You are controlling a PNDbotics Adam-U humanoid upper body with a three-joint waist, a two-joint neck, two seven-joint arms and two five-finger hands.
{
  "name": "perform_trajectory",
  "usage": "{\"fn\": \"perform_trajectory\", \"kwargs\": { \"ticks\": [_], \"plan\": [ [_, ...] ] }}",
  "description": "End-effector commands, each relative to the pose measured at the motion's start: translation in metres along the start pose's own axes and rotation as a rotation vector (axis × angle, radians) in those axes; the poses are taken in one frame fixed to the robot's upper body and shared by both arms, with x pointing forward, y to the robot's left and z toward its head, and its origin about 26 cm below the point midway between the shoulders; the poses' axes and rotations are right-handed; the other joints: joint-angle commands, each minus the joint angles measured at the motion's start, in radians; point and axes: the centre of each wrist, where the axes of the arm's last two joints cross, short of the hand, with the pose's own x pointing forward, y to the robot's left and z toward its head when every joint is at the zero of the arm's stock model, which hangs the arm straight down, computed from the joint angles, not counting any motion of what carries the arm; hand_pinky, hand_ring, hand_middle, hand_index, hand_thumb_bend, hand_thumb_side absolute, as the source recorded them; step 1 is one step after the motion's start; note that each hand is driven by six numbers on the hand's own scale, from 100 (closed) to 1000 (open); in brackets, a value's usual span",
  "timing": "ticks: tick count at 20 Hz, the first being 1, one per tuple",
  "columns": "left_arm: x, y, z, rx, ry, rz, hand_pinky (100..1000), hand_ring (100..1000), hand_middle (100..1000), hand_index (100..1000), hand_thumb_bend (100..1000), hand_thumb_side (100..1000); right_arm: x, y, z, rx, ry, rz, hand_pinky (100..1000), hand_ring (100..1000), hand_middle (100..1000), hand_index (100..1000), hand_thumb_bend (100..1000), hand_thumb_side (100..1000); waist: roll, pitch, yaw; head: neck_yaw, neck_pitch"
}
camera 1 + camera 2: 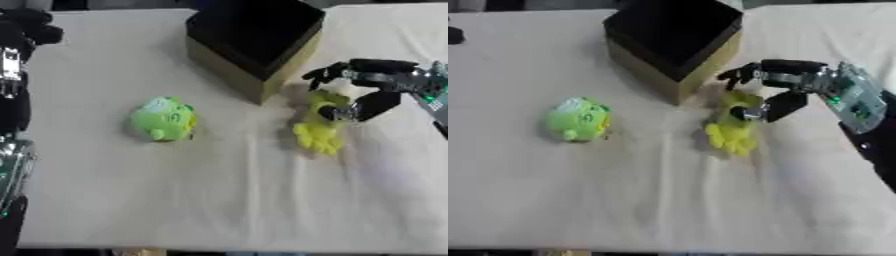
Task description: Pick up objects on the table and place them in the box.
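One view alone shows the left arm (13, 100); right hand (773, 90) pinches yellow toy (732, 125).

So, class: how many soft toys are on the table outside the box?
2. A green plush toy lies left of the box; a yellow plush toy lies by the box's right corner, under the right hand. The box's dark interior may hide others.

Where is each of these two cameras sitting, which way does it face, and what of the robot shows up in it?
Left eye view: in the head, looking down at the white cloth-covered table; the left arm lines the left edge, the right robot hand reaches from the right.
Right eye view: beside it, facing the same way; only the right arm shows.
Both share the black-lined cardboard box, round green plush toy and yellow plush toy at the hand.
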Motion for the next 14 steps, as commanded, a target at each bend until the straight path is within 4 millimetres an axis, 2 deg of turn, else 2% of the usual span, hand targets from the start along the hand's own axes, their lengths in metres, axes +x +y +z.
{"fn": "perform_trajectory", "kwargs": {
  "ticks": [1, 7, 10, 12, 13, 14],
  "plan": [
    [0.007, 0.003, -0.006, -0.007, -0.035, -0.007, 699, 651, 649, 681, 100, 776, -0.001, -0.009, 0.004, 0.338, -0.218, 0.248, 882, 922, 807, 1000, 304, 701, 0.001, -0.020, -0.001, -0.005, -0.008],
    [0.007, 0.003, -0.008, -0.015, -0.040, -0.006, 698, 651, 649, 680, 100, 773, -0.003, -0.015, 0.009, 0.338, -0.196, 0.261, 871, 911, 762, 966, 334, 626, 0.002, -0.022, 0.000, -0.007, -0.009],
    [0.007, 0.003, -0.007, -0.017, -0.039, -0.008, 698, 652, 650, 680, 100, 773, -0.004, -0.018, 0.013, 0.340, -0.181, 0.268, 869, 902, 730, 932, 338, 544, 0.001, -0.022, -0.001, -0.007, -0.009],
    [0.007, 0.003, -0.008, -0.017, -0.039, -0.009, 698, 652, 650, 680, 100, 773, -0.005, -0.018, 0.014, 0.339, -0.178, 0.271, 862, 872, 657, 889, 321, 483, 0.000, -0.022, -0.001, -0.006, -0.010],
    [0.007, 0.003, -0.008, -0.017, -0.039, -0.008, 698, 652, 650, 680, 100, 773, -0.005, -0.019, 0.014, 0.336, -0.177, 0.270, 862, 872, 657, 889, 321, 483, 0.000, -0.021, -0.001, -0.005, -0.011],
    [0.007, 0.003, -0.008, -0.017, -0.039, -0.009, 698, 652, 650, 680, 100, 773, -0.005, -0.019, 0.015, 0.330, -0.177, 0.270, 855, 844, 595, 842, 313, 454, -0.001, -0.021, -0.001, -0.004, -0.011]
  ]
}}
